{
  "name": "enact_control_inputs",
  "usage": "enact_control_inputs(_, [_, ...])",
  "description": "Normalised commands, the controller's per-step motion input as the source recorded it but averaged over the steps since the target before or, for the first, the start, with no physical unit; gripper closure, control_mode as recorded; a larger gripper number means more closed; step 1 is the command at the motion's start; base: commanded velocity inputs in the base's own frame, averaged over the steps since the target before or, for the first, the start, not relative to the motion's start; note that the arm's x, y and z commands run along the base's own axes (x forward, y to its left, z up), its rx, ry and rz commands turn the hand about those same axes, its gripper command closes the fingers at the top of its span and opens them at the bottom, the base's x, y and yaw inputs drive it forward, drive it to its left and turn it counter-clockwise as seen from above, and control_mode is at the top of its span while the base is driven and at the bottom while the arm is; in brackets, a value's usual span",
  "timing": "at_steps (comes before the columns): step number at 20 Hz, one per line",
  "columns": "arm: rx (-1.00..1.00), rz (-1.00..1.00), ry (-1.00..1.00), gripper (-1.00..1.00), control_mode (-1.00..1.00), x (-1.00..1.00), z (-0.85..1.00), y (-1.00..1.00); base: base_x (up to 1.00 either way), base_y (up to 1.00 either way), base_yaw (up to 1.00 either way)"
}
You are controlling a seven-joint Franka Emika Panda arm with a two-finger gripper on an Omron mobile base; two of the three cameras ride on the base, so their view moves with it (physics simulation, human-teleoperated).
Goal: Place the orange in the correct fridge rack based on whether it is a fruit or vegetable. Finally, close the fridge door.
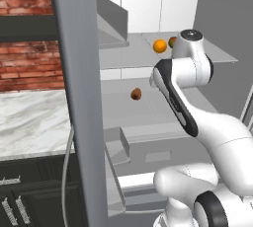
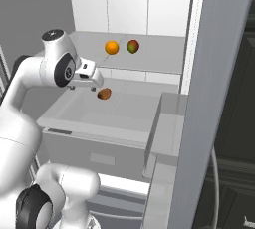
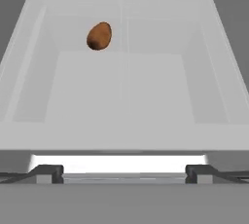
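The orange [image 1: 159, 46] rests on the fridge rack [image 2: 159, 56], the higher shelf, just beside a greenish-red round fruit [image 2: 133, 46], while a brown round item [image 3: 99, 35] lies on the shelf one level down. The end effector [image 2: 83, 85] hangs apart from the orange, over the lower shelf, fingertips [image 3: 48, 172] spread wide and holding nothing. Placement appears complete; the remaining step is judged to be withdrawing the arm and swinging the fridge door [image 1: 79, 97] shut.

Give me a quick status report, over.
Gripper empty, jaws open. Orange on fridge rack beside greenish fruit. Door open.
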Motion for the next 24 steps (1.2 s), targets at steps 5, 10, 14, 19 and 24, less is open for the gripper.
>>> enact_control_inputs(5, [0.0, 0.0, 0.0, -1.0, 1.0, 0.0, 0.0, 0.0, -0.47, 0.0, 0.0])
enact_control_inputs(10, [0.0, 0.0, 0.0, -1.0, 1.0, 0.0, 0.0, 0.0, -0.59, 0.0, 0.0])
enact_control_inputs(14, [0.0, 0.0, 0.0, -1.0, 1.0, 0.0, 0.0, 0.0, -0.67, 0.0, 0.0])
enact_control_inputs(19, [0.0, 0.0, 0.0, -1.0, 1.0, 0.0, 0.0, 0.0, -0.65, 0.0, 0.0])
enact_control_inputs(24, [0.0, 0.0, 0.0, -1.0, 1.0, 0.0, 0.0, 0.0, -0.46, 0.0, 0.0])
